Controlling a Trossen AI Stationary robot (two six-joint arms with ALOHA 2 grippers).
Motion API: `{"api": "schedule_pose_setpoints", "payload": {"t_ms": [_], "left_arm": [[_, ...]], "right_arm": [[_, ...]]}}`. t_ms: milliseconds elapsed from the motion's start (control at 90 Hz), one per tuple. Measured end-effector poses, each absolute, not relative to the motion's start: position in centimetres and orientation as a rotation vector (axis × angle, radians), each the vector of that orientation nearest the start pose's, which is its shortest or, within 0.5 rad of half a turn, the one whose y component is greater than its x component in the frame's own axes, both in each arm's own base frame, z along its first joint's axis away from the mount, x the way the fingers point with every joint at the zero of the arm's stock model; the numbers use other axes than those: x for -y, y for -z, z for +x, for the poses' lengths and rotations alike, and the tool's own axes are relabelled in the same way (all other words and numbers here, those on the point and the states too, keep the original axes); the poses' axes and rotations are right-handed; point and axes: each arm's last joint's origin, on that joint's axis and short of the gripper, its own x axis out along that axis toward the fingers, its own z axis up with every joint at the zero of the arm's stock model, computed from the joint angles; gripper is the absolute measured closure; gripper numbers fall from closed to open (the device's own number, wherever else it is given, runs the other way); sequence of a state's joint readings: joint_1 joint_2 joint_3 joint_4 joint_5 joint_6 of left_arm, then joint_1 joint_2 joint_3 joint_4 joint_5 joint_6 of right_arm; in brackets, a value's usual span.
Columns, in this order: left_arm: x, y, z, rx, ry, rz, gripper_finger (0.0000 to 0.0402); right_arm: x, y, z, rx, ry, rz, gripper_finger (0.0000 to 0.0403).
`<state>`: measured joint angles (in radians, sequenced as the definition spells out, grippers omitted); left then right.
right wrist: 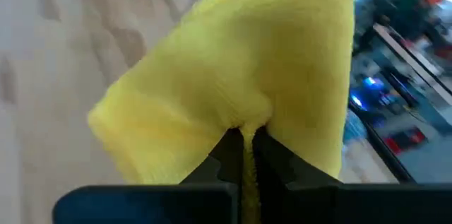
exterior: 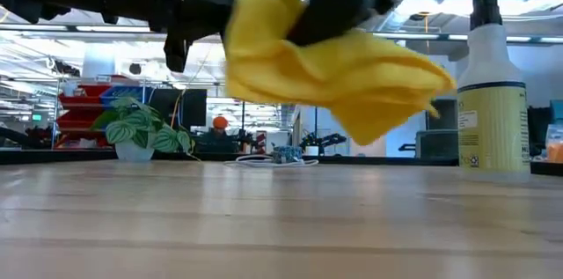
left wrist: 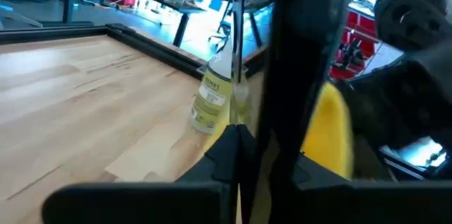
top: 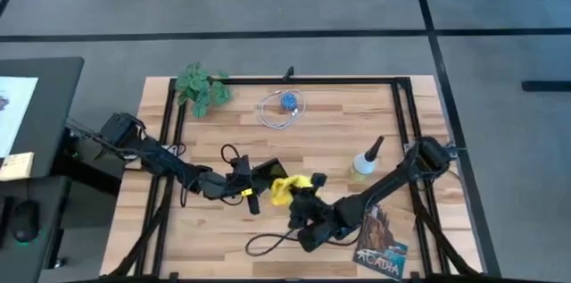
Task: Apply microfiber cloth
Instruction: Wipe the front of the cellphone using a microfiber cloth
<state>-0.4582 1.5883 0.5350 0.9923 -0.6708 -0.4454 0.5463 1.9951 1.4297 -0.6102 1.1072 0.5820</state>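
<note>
Right gripper [right wrist: 246,139] clenched on microfiber cloth [right wrist: 240,75], cloth hanging above table [exterior: 281,226], not touching wood. Left gripper [top: 252,178] grasps smartphone [top: 268,172], held beside cloth. You have pickup done; wiping itself seems not yet finished, you judge contact carefully.

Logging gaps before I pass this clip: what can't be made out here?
- Flat black object gripped by left hand: edge-on in the left wrist view, unidentifiable.
- Bright yellow microfiber cloth pinched by right hand: hides what lies beyond.
- Dark illustrated booklet: partly under the right arm, high view.
</note>
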Motion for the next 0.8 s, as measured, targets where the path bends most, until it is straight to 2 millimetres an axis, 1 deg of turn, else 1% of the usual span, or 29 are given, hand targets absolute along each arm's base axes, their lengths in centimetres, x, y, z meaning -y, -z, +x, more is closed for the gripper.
{"api": "schedule_pose_setpoints", "payload": {"t_ms": [100, 178, 256, 367, 433, 500, 644, 733, 800], "left_arm": [[11.3, -17.8, 26.6, -0.014, -0.201, -0.393, 0.0386], [11.2, -17.8, 26.6, -0.022, -0.206, -0.373, 0.0386], [11.1, -18.0, 26.5, -0.039, -0.215, -0.352, 0.0386], [10.8, -18.4, 25.8, -0.106, -0.234, -0.311, 0.0386], [10.5, -18.9, 25.3, -0.135, -0.250, -0.296, 0.0386], [10.2, -19.6, 24.7, -0.146, -0.259, -0.298, 0.0386], [9.8, -20.5, 23.9, -0.167, -0.264, -0.285, 0.0386], [9.7, -20.9, 23.6, -0.164, -0.265, -0.285, 0.0386], [9.6, -20.9, 23.5, -0.175, -0.269, -0.276, 0.0386]], "right_arm": [[-18.5, -19.0, 34.3, -0.632, 0.710, -0.312, 0.0403], [-18.8, -19.3, 33.8, -0.654, 0.687, -0.294, 0.0403], [-19.1, -19.1, 33.8, -0.706, 0.635, -0.253, 0.0403], [-18.8, -18.4, 34.1, -0.861, 0.512, -0.235, 0.0403], [-18.6, -18.1, 34.2, -0.946, 0.440, -0.227, 0.0403], [-18.3, -17.9, 34.5, -0.995, 0.391, -0.201, 0.0403], [-18.2, -17.7, 35.4, -0.981, 0.282, -0.176, 0.0403], [-18.1, -16.8, 35.9, -0.935, 0.202, -0.144, 0.0403], [-17.9, -16.0, 36.0, -0.927, 0.161, -0.108, 0.0402]]}}
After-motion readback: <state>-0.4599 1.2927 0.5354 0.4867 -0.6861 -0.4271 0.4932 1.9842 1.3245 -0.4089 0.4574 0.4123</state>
